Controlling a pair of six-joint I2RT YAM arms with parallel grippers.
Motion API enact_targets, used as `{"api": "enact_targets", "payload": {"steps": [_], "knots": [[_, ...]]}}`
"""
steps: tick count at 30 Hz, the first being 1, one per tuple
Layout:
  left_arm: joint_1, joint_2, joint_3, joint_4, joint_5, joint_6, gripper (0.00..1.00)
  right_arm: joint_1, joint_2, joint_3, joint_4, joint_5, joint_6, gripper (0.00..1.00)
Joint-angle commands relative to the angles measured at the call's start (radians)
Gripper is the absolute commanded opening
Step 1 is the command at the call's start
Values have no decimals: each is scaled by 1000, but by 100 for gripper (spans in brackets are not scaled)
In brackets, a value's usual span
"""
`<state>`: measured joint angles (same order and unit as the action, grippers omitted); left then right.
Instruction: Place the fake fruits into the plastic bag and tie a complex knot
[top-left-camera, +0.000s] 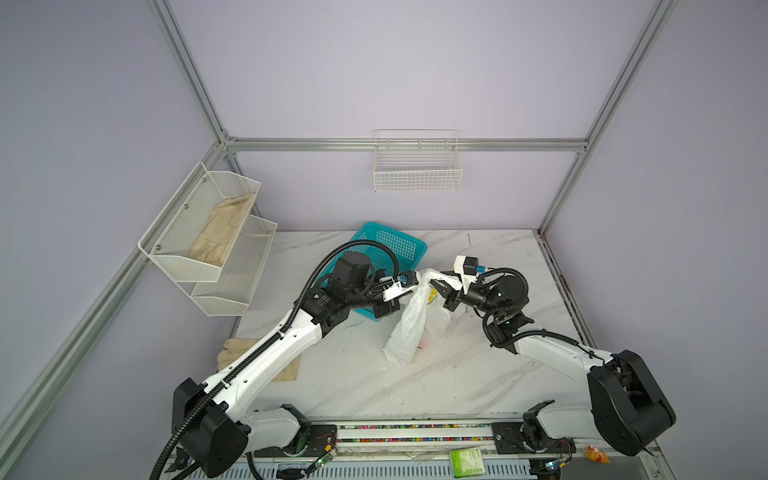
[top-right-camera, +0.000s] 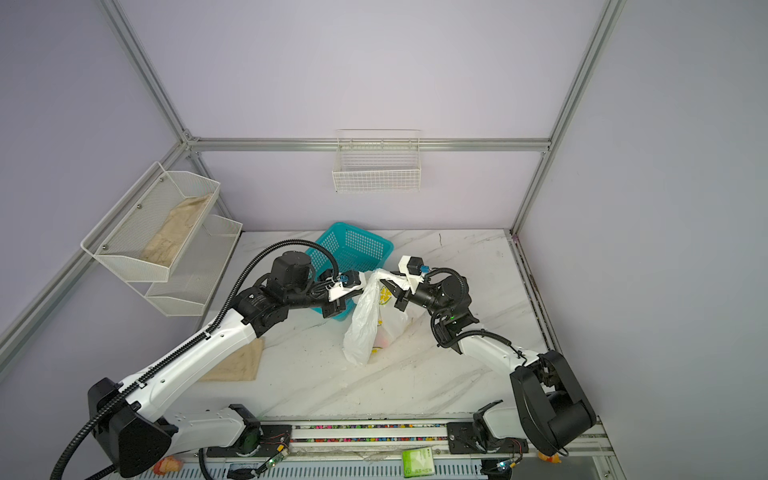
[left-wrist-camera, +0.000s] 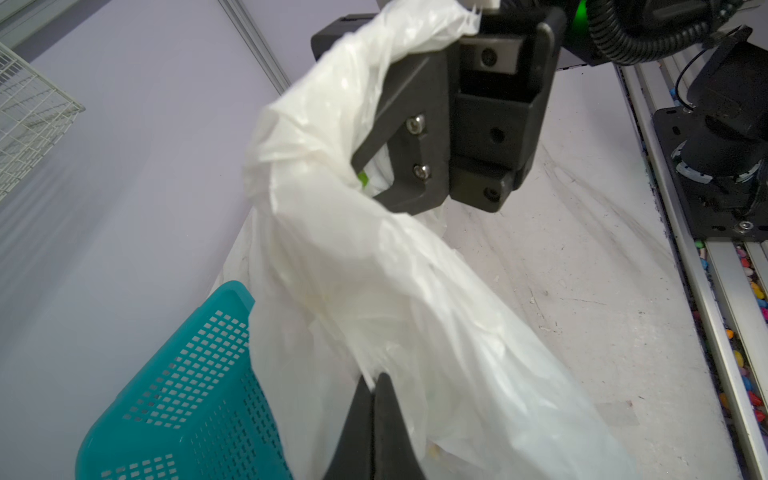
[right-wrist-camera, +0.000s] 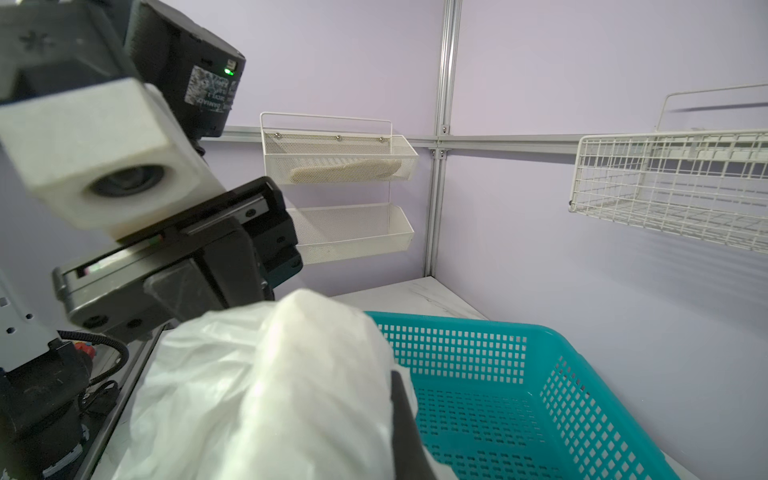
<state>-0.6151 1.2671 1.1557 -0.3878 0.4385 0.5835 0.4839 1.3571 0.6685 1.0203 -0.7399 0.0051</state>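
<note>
One plastic bag (top-left-camera: 409, 328) stands central on the worktop (top-left-camera: 478, 374), fake fruits (top-left-camera: 424, 343) a pink blur inside that I cannot count; my two claws meet at its gathered top, left gripper (left-wrist-camera: 376, 380) pinched fully closed on the film, right gripper (top-left-camera: 437, 288) closed on it too; one teal basket (top-left-camera: 399, 245) beyond, near the back edge.

soft, even light — faint shadows. the plastic bag (right-wrist-camera: 266, 395) blurs near the wrist lens; frame edges bow.
</note>
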Motion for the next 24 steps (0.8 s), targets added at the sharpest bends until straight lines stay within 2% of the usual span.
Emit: {"api": "enact_targets", "payload": {"steps": [1,7,15,19,24], "knots": [[-14,-28,-60,111,55,-66,1,8,11,-18,110,34,29,0],[-32,-22,-111,219,90,-151,2,9,59,-12,104,48,27,0],[-47,-29,-151,298,63,-252,9,9,31,18,-122,88,-181,0],[-62,-2,-166,344,85,-288,16,10,42,19,-66,72,-137,0],[-78,27,-181,384,103,-324,17,12,53,19,-32,76,-119,0]]}}
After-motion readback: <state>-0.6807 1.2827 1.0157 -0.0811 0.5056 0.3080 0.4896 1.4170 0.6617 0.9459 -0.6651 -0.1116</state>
